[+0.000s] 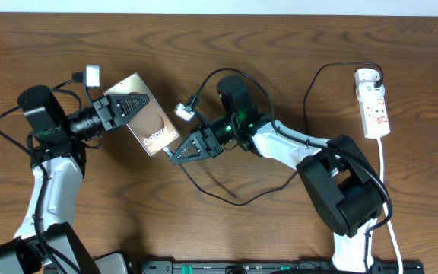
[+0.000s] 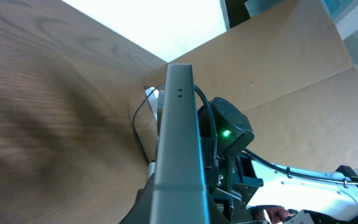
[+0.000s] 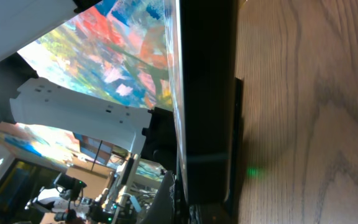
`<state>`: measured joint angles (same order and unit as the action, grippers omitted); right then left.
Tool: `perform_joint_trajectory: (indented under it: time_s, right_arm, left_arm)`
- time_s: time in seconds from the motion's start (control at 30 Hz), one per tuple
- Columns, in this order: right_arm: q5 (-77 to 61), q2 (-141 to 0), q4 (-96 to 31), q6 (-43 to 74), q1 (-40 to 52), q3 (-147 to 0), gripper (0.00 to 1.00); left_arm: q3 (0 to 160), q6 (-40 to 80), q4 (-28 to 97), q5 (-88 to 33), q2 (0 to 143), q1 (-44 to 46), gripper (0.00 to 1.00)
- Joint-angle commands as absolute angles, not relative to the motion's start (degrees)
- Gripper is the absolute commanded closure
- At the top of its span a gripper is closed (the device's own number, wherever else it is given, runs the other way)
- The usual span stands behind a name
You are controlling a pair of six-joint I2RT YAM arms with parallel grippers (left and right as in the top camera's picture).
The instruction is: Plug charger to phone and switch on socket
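Closest to you, the left end effector (image 1: 131, 104) pinches the phone (image 1: 149, 125), holding it tilted above the bench (image 1: 67, 46). Just beyond, the right end effector (image 1: 181, 154), pressed together, meets the phone's lower edge, presumably mating the charger (image 1: 238, 199), though its tip is hidden. Next you'd reach to the far socket (image 1: 374, 103) and flip its switch.
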<state>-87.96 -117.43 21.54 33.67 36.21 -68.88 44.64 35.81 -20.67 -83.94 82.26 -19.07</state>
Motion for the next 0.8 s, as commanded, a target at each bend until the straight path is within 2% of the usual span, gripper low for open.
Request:
perform_joint_trajectory:
  time_s: [0.0, 0.77]
  right_arm:
    - [-89.3, -117.5, 21.7, 32.5, 35.2, -69.4, 0.99]
    - [-88.6, -117.5, 21.7, 32.3, 34.7, -69.4, 0.99]
  left_arm:
    - [45.0, 35.9, -21.1, -86.4, 82.0, -19.0, 0.92]
    - [45.0, 36.2, -20.9, -86.3, 82.0, -19.0, 0.92]
